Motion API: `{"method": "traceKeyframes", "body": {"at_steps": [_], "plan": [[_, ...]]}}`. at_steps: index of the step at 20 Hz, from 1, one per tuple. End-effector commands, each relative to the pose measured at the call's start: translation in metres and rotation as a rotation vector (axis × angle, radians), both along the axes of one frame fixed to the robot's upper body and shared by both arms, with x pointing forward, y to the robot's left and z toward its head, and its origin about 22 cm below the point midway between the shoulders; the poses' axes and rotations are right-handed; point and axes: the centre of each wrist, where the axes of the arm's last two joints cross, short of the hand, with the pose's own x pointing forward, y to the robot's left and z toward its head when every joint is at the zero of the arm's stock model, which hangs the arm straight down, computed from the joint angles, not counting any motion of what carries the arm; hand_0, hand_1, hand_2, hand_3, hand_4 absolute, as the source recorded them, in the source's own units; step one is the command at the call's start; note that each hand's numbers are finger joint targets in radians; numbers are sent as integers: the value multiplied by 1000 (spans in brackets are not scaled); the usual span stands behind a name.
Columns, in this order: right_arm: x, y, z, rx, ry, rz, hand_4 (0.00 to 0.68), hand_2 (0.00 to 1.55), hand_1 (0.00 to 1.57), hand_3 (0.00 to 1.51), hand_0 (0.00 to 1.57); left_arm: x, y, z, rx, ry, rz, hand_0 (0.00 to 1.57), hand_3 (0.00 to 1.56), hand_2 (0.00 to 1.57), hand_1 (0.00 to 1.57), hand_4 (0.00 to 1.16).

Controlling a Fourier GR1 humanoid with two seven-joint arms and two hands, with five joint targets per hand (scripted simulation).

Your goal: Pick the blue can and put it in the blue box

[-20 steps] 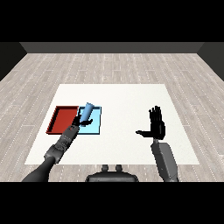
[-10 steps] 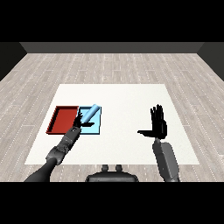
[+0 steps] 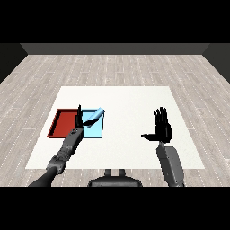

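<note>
The table (image 3: 134, 108) looks matt white and smooth, the floor (image 3: 117, 67) pale wood planks with visible grain.

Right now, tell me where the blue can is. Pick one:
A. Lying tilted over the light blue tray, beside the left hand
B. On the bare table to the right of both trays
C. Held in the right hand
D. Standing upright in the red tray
A: the blue can lies tilted over the light blue tray, next to the left hand, while the right hand is open and holds nothing, far off to the right.
</note>
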Motion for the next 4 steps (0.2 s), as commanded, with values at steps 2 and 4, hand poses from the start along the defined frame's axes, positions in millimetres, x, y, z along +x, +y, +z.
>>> {"method": "traceKeyframes", "body": {"at_steps": [2, 4], "plan": [[-9, -9, -8, -46, 19, 5, 0, 0, 0, 0, 0, -12, -9, 11, -105, -285, -185, 0, 0, 0, 0, 0], [-2, -5, -5, -55, 21, -8, 0, 0, 0, 0, 0, -32, -16, 2, -137, -301, -243, 0, 0, 0, 0, 0]]}}
